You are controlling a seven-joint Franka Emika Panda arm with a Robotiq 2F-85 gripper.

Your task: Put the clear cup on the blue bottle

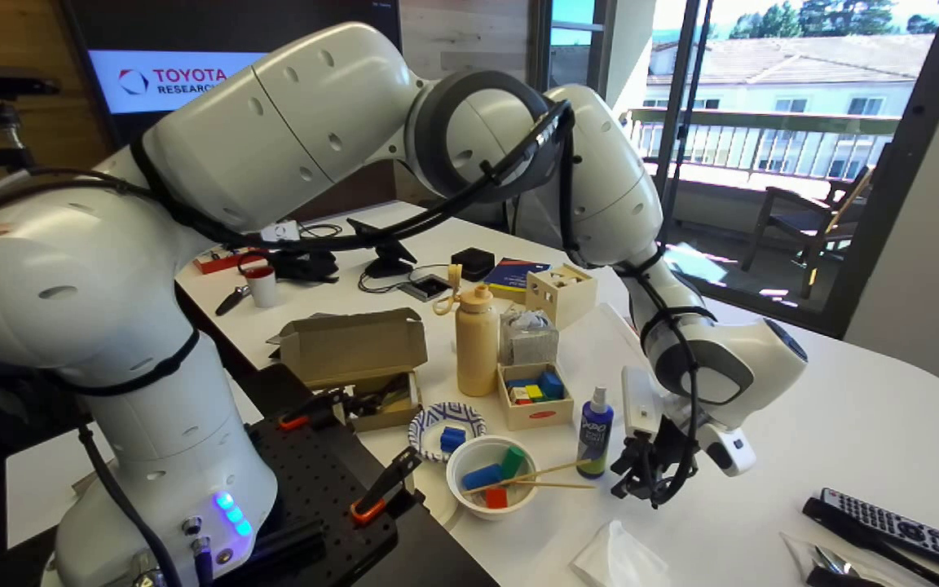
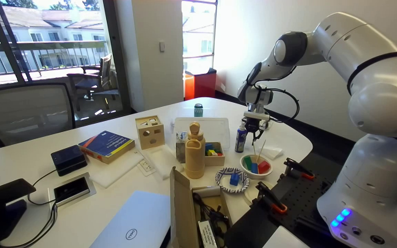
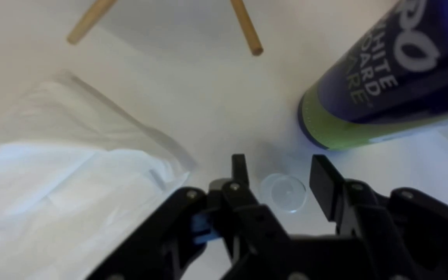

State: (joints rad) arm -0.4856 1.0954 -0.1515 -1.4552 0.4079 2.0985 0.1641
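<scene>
The blue bottle (image 1: 595, 436) is slim and dark blue with a green base and pale narrow top. It stands upright on the table, in both exterior views (image 2: 241, 140), and partly in the wrist view (image 3: 395, 77). The small clear cup (image 3: 284, 192) shows in the wrist view on the table between my two fingers, just beside the bottle's base. I cannot make it out in the exterior views. My gripper (image 3: 279, 167) is open and empty, above the cup. In the exterior views the gripper (image 1: 637, 486) hangs low beside the bottle (image 2: 256, 134).
A white bowl (image 1: 451, 466) with blocks and two wooden sticks stands near the bottle; the stick ends point toward it. A crumpled white sheet (image 1: 620, 558) lies near the gripper. A wooden box of blocks (image 1: 536, 417) and the yellow-tan bottle (image 1: 476, 346) stand behind.
</scene>
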